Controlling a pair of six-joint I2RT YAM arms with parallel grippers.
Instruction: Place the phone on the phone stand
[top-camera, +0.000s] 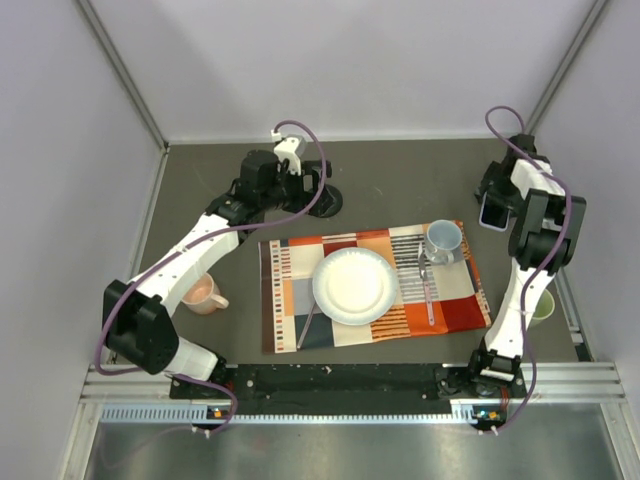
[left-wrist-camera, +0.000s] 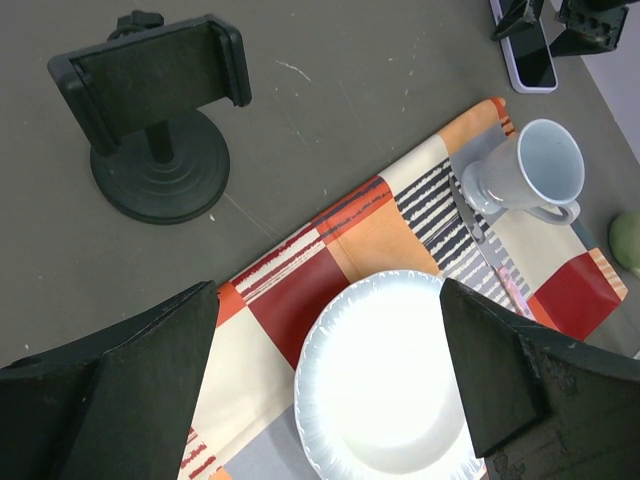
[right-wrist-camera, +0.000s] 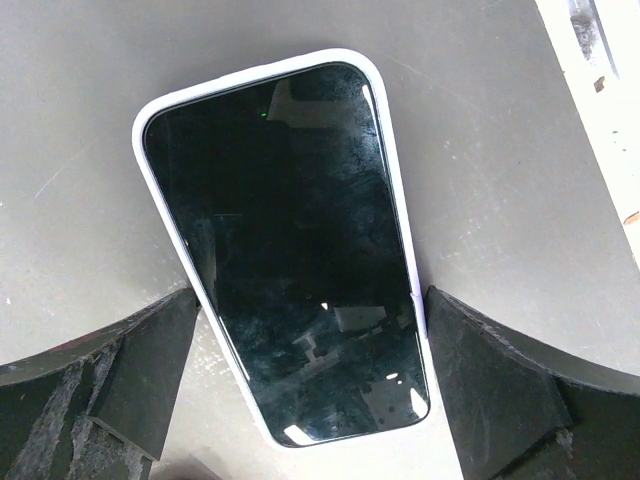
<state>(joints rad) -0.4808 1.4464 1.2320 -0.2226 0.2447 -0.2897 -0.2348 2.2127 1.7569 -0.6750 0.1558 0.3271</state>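
Pickup is the step in hand: your right tool hangs with its jaws spread wide on either side of the phone, which lies flat and screen-up on the tabletop at the far right, not yet gripped. Next you likely need to close on its pale long edges, lift, and carry it across to the phone stand at the back, just left of the middle, near which your left tool hovers open and empty.

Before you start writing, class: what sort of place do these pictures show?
Probably a robotics lab test cell: white panels wall in the table, the left arm and right arm are bolted at its near edge, and the placemat with a paper plate looks staged.
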